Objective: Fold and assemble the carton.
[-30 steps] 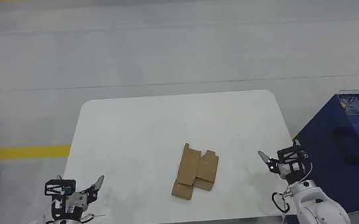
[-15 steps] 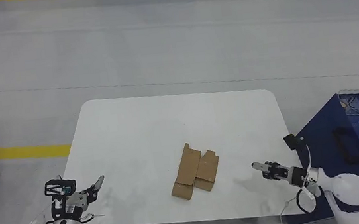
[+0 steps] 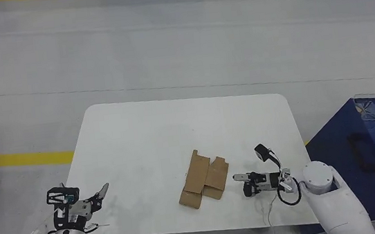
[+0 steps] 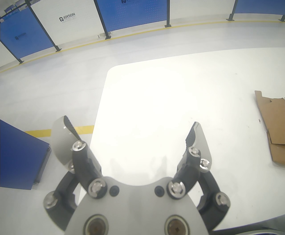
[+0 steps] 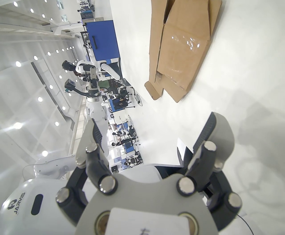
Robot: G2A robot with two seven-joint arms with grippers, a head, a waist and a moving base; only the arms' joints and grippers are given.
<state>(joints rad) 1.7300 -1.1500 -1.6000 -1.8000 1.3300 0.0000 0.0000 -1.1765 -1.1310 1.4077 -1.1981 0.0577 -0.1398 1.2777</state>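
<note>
1. Table [image 3: 142, 143]: white top with rounded corners. The far half and the whole left side are bare, which leaves wide room for moving.
2. Carton [image 3: 204, 178]: brown and flattened, lying flat on the table. It sits a little right of centre, towards the near edge and short of it, with its long side slanted. Its flaps show in the left wrist view [image 4: 272, 124] and the right wrist view [image 5: 180, 49].
3. Left pincer [image 3: 84, 191]: it hangs at the table's near left corner, partly over the edge and well apart from the carton. The fingers are spread wide with nothing between them [image 4: 130, 121].
4. Right pincer [image 3: 242, 184]: it is low over the table, just beside the carton's right edge, with a strip of bare table between the two. The fingers are spread and empty [image 5: 152, 120].
5. Blue cabinet [image 3: 366, 159]: it stands off the table's right edge.
6. Change:
   - The right arm has swung in from beyond the near right corner and across the table to the carton's side.
   - The left arm and the carton stay where they were.
</note>
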